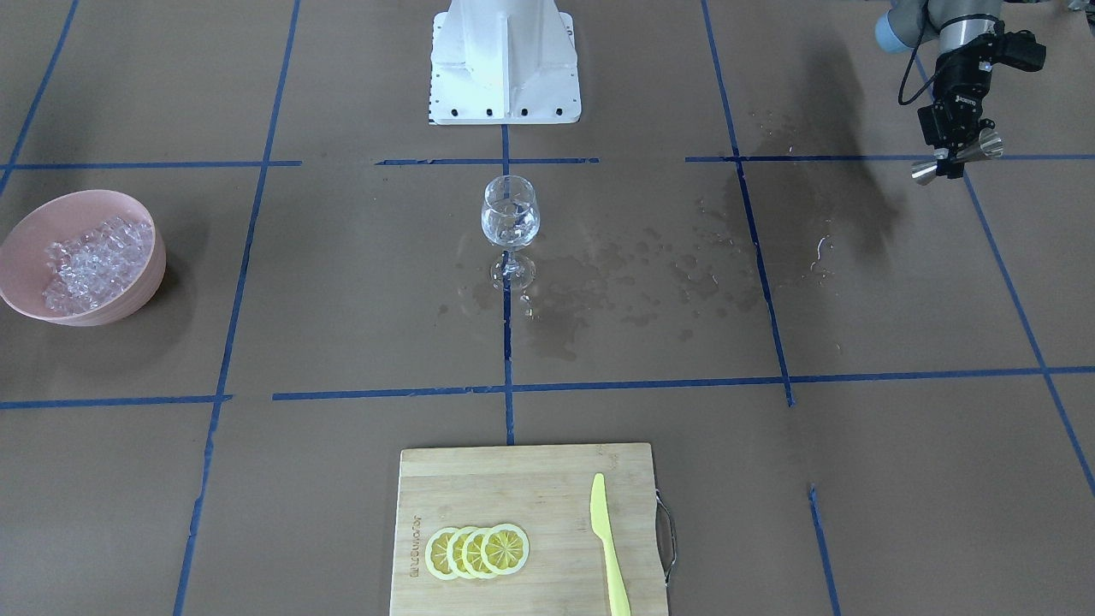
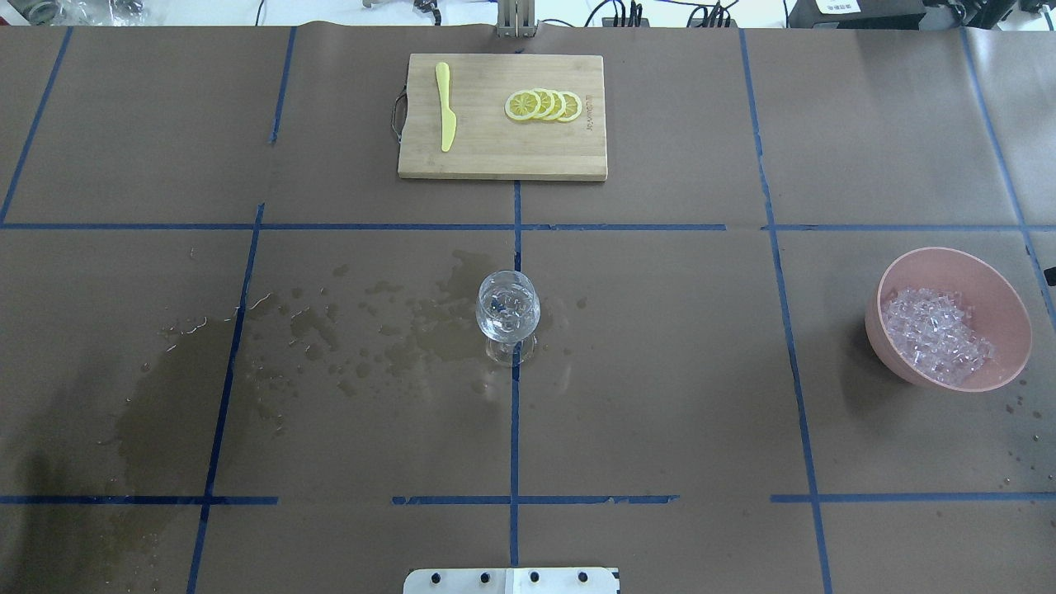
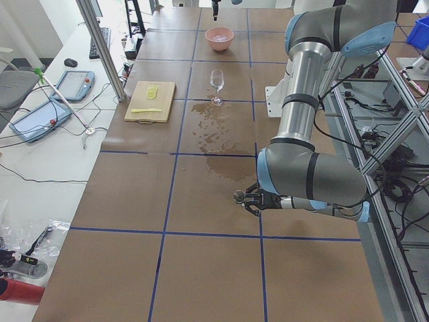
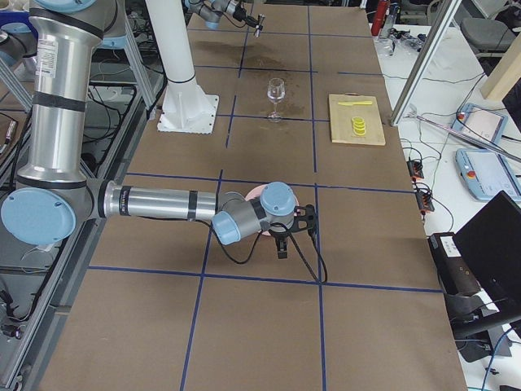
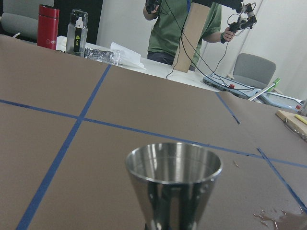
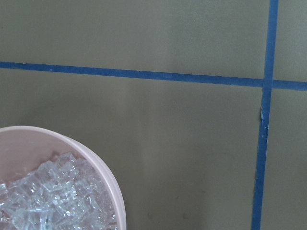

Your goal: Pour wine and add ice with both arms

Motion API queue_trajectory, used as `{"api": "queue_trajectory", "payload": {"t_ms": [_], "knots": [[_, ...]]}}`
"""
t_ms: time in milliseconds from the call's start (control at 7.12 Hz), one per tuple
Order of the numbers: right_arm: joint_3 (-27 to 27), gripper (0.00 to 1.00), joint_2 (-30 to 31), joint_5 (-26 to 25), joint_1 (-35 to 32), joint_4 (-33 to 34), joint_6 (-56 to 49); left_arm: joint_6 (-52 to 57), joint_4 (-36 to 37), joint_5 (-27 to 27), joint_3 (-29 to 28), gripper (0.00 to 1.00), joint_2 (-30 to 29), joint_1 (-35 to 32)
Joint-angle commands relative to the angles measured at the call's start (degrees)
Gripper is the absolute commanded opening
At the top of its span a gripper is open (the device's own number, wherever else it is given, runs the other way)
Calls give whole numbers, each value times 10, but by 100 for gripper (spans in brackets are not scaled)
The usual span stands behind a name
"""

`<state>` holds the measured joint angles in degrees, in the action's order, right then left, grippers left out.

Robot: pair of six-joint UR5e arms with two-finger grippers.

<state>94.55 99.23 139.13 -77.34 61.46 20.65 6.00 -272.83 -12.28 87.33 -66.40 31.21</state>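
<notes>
Left gripper [image 1: 950,162] clamps jigger [image 1: 985,148] sideways over open worktop; glass [image 1: 510,214] looks poured. Ice [image 1: 90,261] in bowl [image 1: 150,275], not added; right gripper [image 4: 281,247] opening: fully open.

The table [image 2: 660,396] is covered in brown paper and marked into a grid by blue tape lines [image 2: 513,429]. A clear stemmed glass [image 2: 508,307] stands upright at the centre, on a tape line. Dark wet stains [image 2: 412,330] spread from its foot towards the left, widening into a larger damp patch [image 2: 165,396] near the left edge. A pink bowl [image 2: 881,334] sits well apart on the right. A bamboo cutting board [image 2: 495,148] lies at the far side, and a white base plate [image 2: 511,580] at the near edge.
</notes>
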Motion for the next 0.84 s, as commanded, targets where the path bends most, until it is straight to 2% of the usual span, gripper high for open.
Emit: {"api": "queue_trajectory", "payload": {"t_ms": [0, 281, 702], "knots": [[-1, 100, 0, 0, 0, 0, 0, 90, -2, -19, -2, 0, -11, 3], [-2, 100, 0, 0, 0, 1, 0, 95, -4, -20, -30, 0, -14, 2], [-2, 100, 0, 0, 0, 1, 0, 95, -17, -22, -33, 0, -15, 2]]}}
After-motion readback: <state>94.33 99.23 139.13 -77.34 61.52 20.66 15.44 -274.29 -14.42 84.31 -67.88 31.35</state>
